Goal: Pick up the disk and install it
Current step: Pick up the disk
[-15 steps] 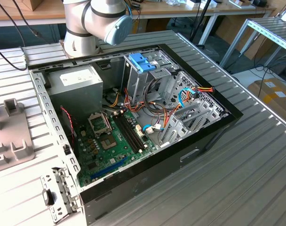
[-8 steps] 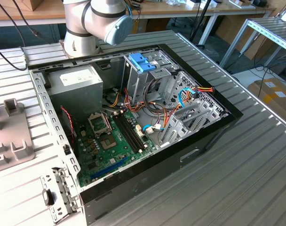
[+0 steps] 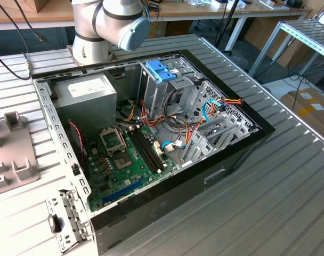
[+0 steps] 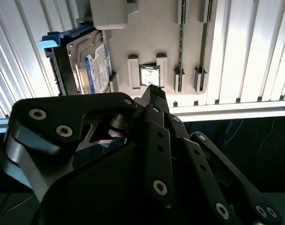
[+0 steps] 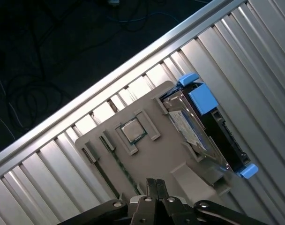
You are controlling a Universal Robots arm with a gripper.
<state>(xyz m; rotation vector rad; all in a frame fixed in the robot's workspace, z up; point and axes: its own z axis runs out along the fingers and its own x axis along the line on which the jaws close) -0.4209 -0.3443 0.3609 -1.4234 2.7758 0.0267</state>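
Note:
The disk (image 5: 203, 133) stands on edge in a slot of a grey holder plate (image 5: 168, 154). It has a dark body, a silver face with a white and blue label, and bright blue rails at both ends. In the second wrist view the disk (image 4: 84, 65) sits at the plate's (image 4: 156, 33) side. In both wrist views my gripper (image 5: 155, 183) hovers well above the plate, beside the disk and apart from it. Its fingertips (image 4: 154, 91) are pressed together with nothing between them. The open computer case (image 3: 151, 133) lies on the ribbed metal table.
The holder plate also carries a square processor chip (image 5: 131, 131) and a thin memory stick (image 5: 116, 161). The table's edge rail (image 5: 109, 79) runs close by, with dark floor and cables beyond. Inside the case are a light-blue clip (image 3: 161, 70), a grey power supply (image 3: 84, 96) and a green motherboard (image 3: 124, 160).

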